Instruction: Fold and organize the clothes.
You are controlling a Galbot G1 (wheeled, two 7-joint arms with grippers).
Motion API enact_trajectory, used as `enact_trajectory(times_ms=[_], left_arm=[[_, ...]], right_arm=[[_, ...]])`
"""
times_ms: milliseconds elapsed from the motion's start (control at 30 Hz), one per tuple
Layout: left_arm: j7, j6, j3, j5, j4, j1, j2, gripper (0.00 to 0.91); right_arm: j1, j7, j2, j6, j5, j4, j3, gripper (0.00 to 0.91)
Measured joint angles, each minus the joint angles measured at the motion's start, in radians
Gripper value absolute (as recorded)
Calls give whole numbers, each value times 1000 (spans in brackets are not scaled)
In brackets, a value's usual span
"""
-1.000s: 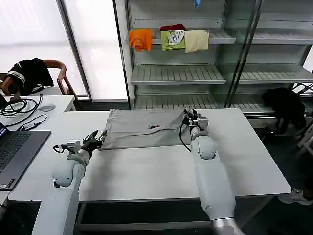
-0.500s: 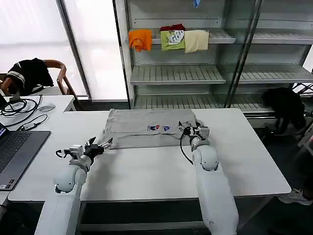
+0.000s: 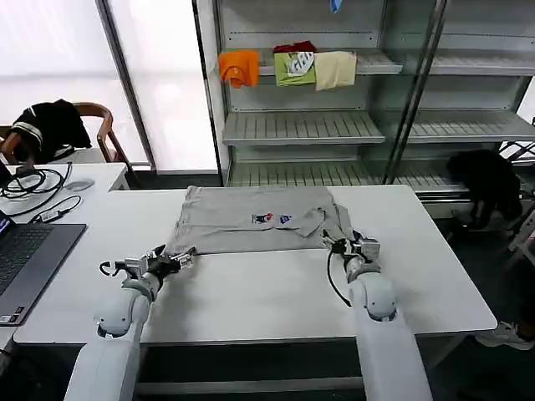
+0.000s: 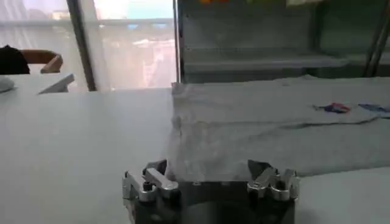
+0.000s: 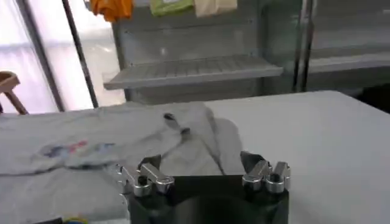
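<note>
1. Lay spread across the far middle of the white table (image 3: 251, 292): a light grey shirt (image 3: 251, 224), partly folded, with a small red and blue chest print (image 3: 272, 219) facing up.
2. Reached toward the shirt's near left corner: the left gripper (image 3: 177, 257), low over the tabletop, its fingers spread apart, with the cloth edge lying at their tips.
3. Seen from the left wrist camera: the same left gripper (image 4: 210, 182) with both fingers wide apart and the grey shirt (image 4: 274, 131) running down between them; could not tell whether the cloth was touched.
4. Sat at the shirt's near right corner: the right gripper (image 3: 349, 246), low on the table, just beside a bunched sleeve of the fabric.
5. Seen from the right wrist camera: the right gripper (image 5: 204, 176) with fingers parted and nothing pinched, rumpled grey shirt (image 5: 91, 152) lying ahead of it and to one side.
6. Stood behind the table: a metal shelving unit (image 3: 334, 125), with orange, green and cream folded garments (image 3: 288, 67) on an upper shelf.
7. Sat on a side desk at the robot's left: a laptop (image 3: 25, 259) and cables, with a chair (image 3: 92, 125) draped in a black garment beyond.
</note>
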Motion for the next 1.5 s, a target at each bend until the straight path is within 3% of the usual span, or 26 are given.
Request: enact_trajectory(times_ms=[33,67,100,1033,1500], left_arm=[[2,2,0,2,-2,1,-1,423],[3,3,0,4,-3,2,-2,91],[5,4,0,8,-5,3,-2,20],[21,18,-10,14,-29,26,7,0],[40,21,-63,-56,-197,153,61,0]], right_arm=[[-3,-1,-2,-1,0,0,0,0],[-6,-2,-4,-2,0,0,1,0],[-7,-3,-5,-2,0,0,2,0],[-44,-6,-7,-6,27,59,-5,0],[-241,66,-40,-14,106,322,-30,0]])
